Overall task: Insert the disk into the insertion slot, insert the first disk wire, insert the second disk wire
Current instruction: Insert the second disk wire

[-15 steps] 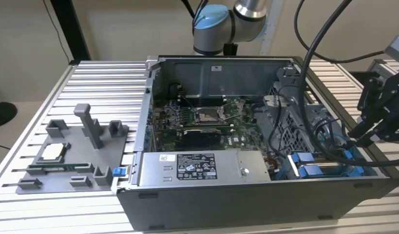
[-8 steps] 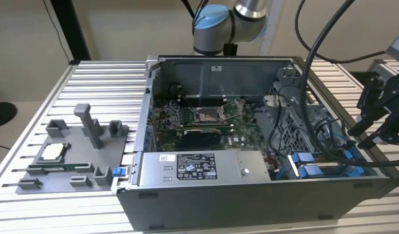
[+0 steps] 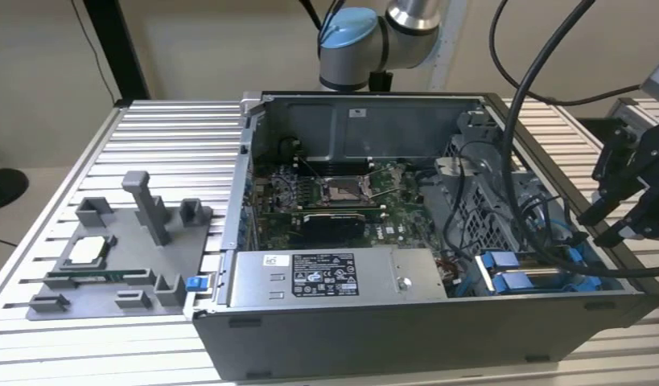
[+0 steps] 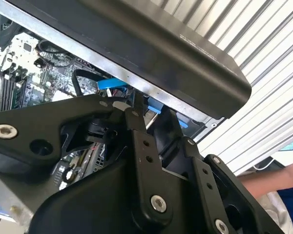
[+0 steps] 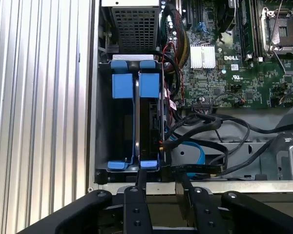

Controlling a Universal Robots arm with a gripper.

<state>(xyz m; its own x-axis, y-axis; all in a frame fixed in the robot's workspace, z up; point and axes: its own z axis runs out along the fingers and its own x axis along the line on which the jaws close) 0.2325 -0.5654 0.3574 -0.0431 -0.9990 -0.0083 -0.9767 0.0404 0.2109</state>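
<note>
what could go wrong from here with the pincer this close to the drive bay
1. Loose black cables lie right beside the insertion slot; the open pincer could snag them going in.
2. The pincer sits at the case wall; a slightly off move may strike it.
3. A person's arm shows by the table in the second wrist view; a wide swing might reach it.

PC case [image 3: 415,338]: just one, lid off
drive bay [image 3: 538,272]: one, about 4 o'clock in the exterior view
blue tabs [image 5: 122,85] on it: four, a pair at each end
grey labelled box [image 3: 329,277]: one, 6 o'clock
CPU socket [image 3: 343,189]: one
white heatsink [image 5: 202,56]: one
grey fixture tray [image 3: 104,273]: one, 9 o'clock
robot arm [image 3: 361,40]: one, 12 o'clock
person's forearm [image 4: 263,183]: one
</note>
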